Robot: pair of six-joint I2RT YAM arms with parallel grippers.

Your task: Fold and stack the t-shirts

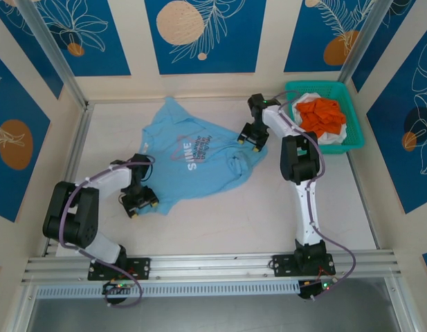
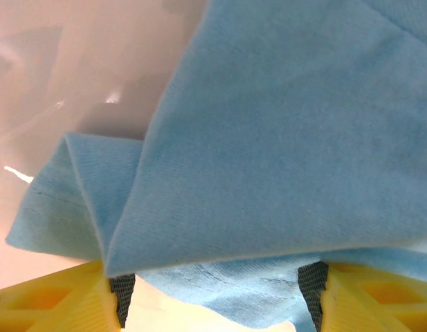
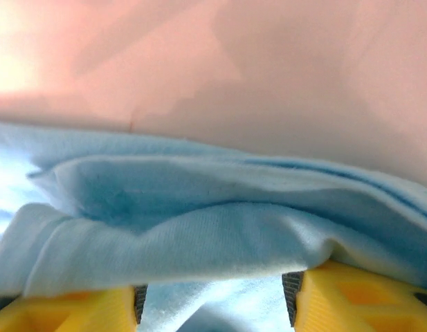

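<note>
1. The left fingers (image 2: 54, 304) stand wide apart and straddle a folded-over corner of the light blue t-shirt (image 1: 199, 155). Cloth lies in the gap between them, but they are not closed on it.
2. The right fingers (image 3: 358, 297) are also parted, with a bunched, doubled edge of the same shirt lying across the gap. From this close view it is hard to say whether either pad already touches the cloth, but they do not look clamped on it.
3. From above, the left fingers sit at the shirt's near-left corner and the right fingers at its right side, towards the far edge of the surface (image 1: 268, 207).
4. The light blue t-shirt lies rumpled and print-up in the middle of the surface, nearer the far edge, and is not yet flattened or folded.
5. The orange t-shirt (image 1: 322, 114) and the white t-shirt (image 1: 335, 137) are heaped in the basket (image 1: 317, 85) at the far right corner.
6. The step in hand looks like taking hold of the first shirt at two points, so the task is at an early stage.
7. The next move calls for both pairs of fingers to close on their edges. They then need to draw apart together so the cloth spreads flat, without catching extra layers.
</note>
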